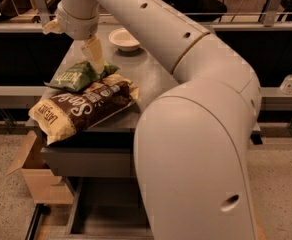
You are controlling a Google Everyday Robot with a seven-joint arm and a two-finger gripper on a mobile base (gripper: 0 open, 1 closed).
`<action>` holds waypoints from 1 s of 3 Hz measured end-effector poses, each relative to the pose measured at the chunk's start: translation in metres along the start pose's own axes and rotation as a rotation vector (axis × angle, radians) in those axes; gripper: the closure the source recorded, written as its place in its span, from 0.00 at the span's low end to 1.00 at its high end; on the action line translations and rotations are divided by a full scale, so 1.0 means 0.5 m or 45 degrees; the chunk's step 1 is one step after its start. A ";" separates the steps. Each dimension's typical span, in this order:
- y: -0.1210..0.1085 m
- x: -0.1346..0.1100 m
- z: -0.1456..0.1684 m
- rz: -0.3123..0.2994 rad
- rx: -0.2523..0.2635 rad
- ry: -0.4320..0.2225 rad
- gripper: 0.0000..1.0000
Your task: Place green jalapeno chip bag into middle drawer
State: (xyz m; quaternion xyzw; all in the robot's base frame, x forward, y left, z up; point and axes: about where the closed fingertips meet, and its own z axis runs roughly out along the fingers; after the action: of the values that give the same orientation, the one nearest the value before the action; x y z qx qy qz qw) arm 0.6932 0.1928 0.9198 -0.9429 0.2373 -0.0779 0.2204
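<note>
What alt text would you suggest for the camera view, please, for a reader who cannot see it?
The robot's tool reaches down to a green jalapeno chip bag lying on a grey cabinet top beside a larger brown-and-yellow chip bag. A white bowl sits behind; a drawer stands open below.

End effector: pale cream, positioned at the upper edge of the green chip bag, which carries pale lettering. Larger bag: dark brown with yellow ends and white lettering. Bowl: white. Surface: plain grey. Arm: off-white. Drawer: grey walls, dark base. Cardboard box: tan. Floor: speckled beige.
</note>
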 end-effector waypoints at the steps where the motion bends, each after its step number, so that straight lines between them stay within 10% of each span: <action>1: -0.003 0.000 0.035 0.005 -0.034 -0.013 0.19; 3: -0.001 -0.001 0.056 0.017 -0.036 -0.045 0.73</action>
State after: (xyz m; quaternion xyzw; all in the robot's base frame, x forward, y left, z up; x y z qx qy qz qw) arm 0.7002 0.2041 0.8948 -0.9455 0.2407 -0.0563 0.2117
